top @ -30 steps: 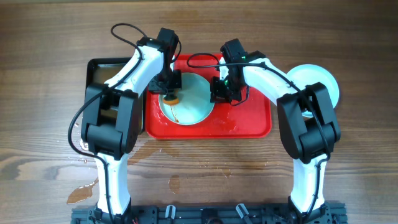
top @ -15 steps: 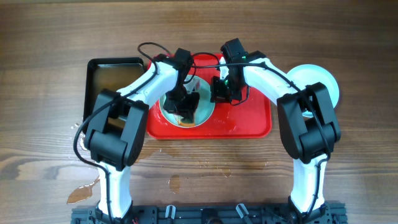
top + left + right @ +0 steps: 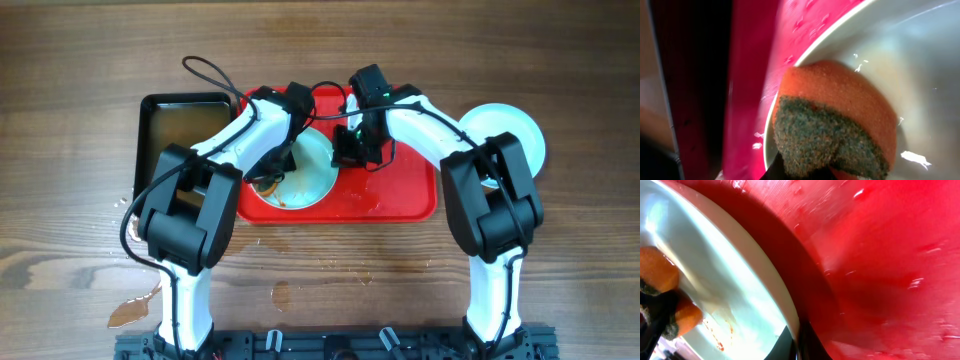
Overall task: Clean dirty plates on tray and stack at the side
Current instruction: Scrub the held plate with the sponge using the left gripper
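A pale mint plate with orange-brown streaks lies on the red tray. My left gripper is shut on an orange sponge with a dark green scouring side. It presses the sponge on the plate's left part, near the rim. My right gripper is shut on the plate's right rim. The sponge also shows in the right wrist view, as does the tray. Another plate lies on the table to the right of the tray, partly hidden by the right arm.
A black tray of brownish water stands just left of the red tray. Puddles of water lie on the wooden table at the front left and front middle. The red tray floor is wet.
My left gripper has swept the sponge from the plate's left edge across to its middle and back toward the lower left. My right gripper stays on the rim.
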